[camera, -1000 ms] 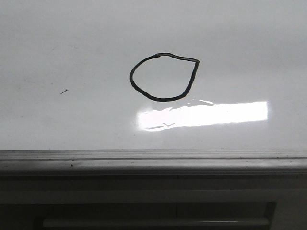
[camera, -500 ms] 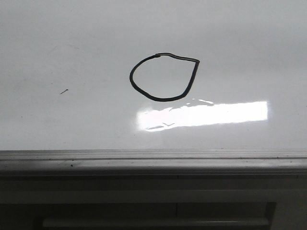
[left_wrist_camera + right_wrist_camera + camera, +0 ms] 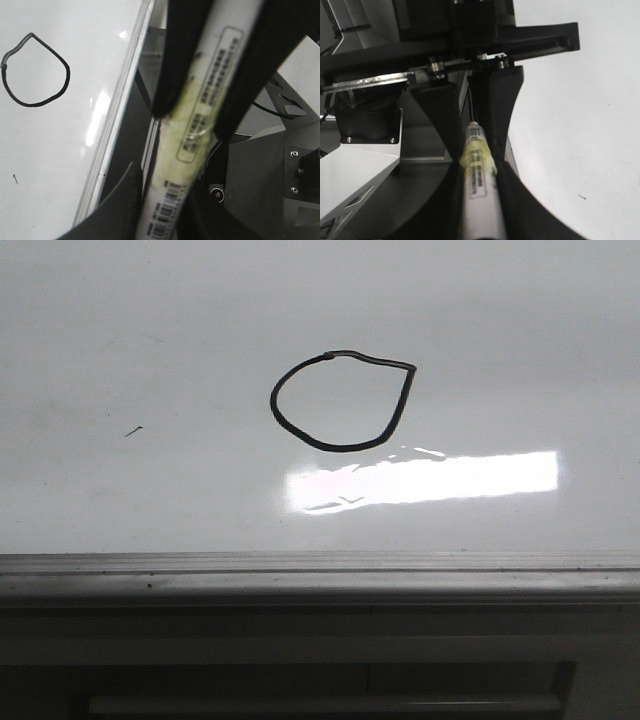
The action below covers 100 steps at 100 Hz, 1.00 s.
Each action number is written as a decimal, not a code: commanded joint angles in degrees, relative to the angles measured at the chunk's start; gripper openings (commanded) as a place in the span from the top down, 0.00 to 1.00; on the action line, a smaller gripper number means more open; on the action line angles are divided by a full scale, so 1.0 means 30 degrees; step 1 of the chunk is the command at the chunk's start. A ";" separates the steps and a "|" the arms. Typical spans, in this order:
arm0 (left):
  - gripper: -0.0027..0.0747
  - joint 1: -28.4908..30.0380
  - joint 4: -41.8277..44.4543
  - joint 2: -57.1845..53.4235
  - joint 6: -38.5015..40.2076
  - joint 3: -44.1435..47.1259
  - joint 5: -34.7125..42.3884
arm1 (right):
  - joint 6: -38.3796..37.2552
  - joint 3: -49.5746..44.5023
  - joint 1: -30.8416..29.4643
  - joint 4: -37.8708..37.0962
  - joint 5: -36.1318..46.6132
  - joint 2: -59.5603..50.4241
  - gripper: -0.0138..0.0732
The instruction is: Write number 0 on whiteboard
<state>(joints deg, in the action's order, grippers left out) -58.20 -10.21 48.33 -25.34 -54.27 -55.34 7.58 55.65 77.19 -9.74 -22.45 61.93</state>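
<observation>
— Two markers, one for each of your grippers?
— No. My left gripper [image 3: 192, 122] is clamped on a white marker [image 3: 186, 150], and my right gripper [image 3: 477, 150] pinches the same marker [image 3: 480, 190].
— And beyond them?
— Past the grey edge rail [image 3: 320, 575] lies the whiteboard [image 3: 150, 320]. On it sits the number 0 [image 3: 276, 408], a closed black loop, with a tiny dash mark [image 3: 133, 430] well to its left.

Robot lab, whiteboard [image 3: 150, 340], grey machine mounts [image 3: 280, 170]
</observation>
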 commanded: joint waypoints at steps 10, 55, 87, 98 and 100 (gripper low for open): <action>0.99 0.0051 -0.0013 -0.0092 0.1283 -0.0698 0.3332 | -0.0057 0.0419 0.0098 0.0450 0.0433 -0.0282 0.88; 0.99 0.0051 0.0019 -0.0092 0.4170 0.1987 0.7188 | -0.0057 0.0720 -0.3137 0.0123 0.0239 -0.2584 0.19; 0.99 0.1762 -0.0027 0.0368 0.9677 0.6551 1.7036 | -0.0264 0.0676 -0.7546 0.0093 -0.5323 -0.7644 0.46; 0.99 0.3782 -0.0161 0.0934 1.0973 0.6971 1.7817 | -0.0357 0.0258 -0.7643 0.0093 -0.7713 -0.8838 0.91; 0.99 0.4179 -0.0205 0.1085 1.1038 0.6971 1.7817 | -0.0463 0.0113 -0.7643 0.0136 -0.7970 -0.9048 0.92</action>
<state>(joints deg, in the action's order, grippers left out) -49.66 -9.92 50.65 4.43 -32.30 -8.75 7.13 55.52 54.75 -9.02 -45.34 36.69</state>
